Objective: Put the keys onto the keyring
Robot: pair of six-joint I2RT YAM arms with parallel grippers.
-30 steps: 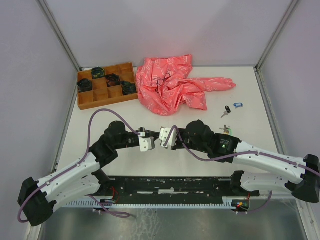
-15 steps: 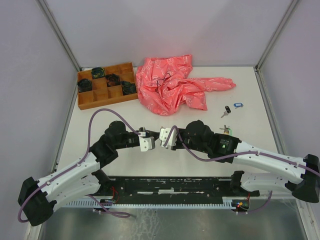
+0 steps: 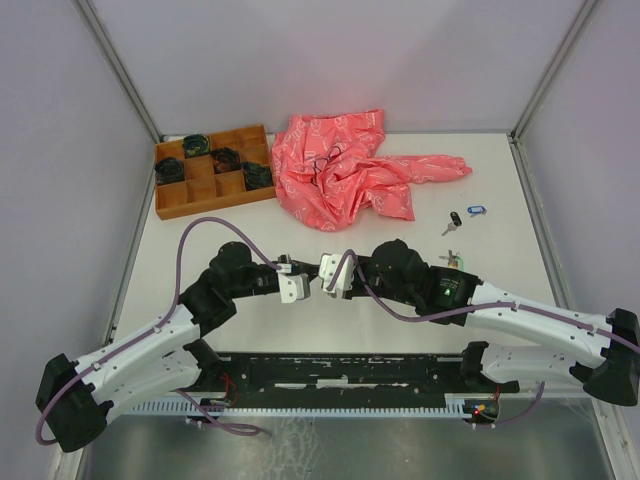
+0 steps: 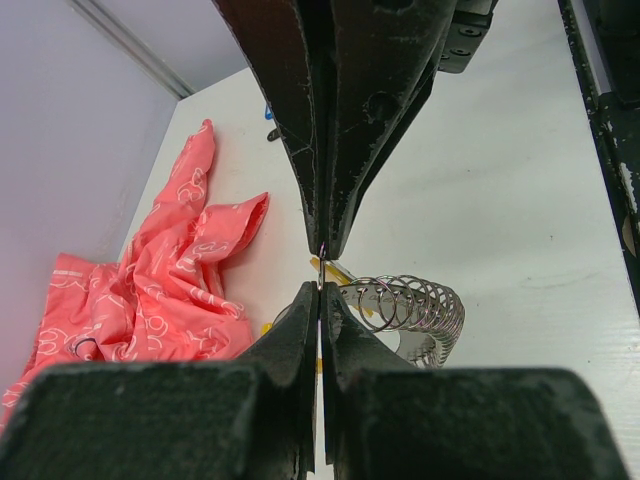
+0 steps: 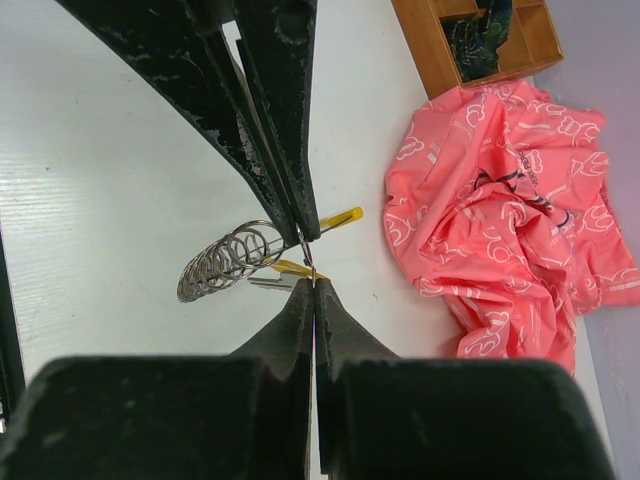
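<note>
While both arms reach inward over the white tabletop [image 3: 500, 180], the left pincer [image 3: 296, 288] and the right pincer [image 3: 331, 277] meet almost tip to tip near its middle. Between them is the keyring [image 4: 410, 305], a loop of silvery coiled wire with a yellow plastic segment. In the left wrist view the left pincer's jaws are pressed together with a thin strand of wire caught at their tips, the coil fanning out just beyond them. In the right wrist view the right pincer is likewise pressed together on a strand at the coil's end. Short yellow strips lie beside that grip, and they may be the ring's plastic segment or a key tag; I cannot tell which.

Three small silver metal keys lie well apart from the ring, on the right: one with a blue plastic tag [image 3: 476, 210], one with a black tag [image 3: 455, 219] just beside it, and one with a green tag [image 3: 458, 261] against the right arm. A crumpled pink patterned cloth [image 3: 350, 170] lies at the far side; left of it is a compartmented wooden tray [image 3: 215, 190] holding dark green-black coiled bundles [image 3: 226, 157].
</note>
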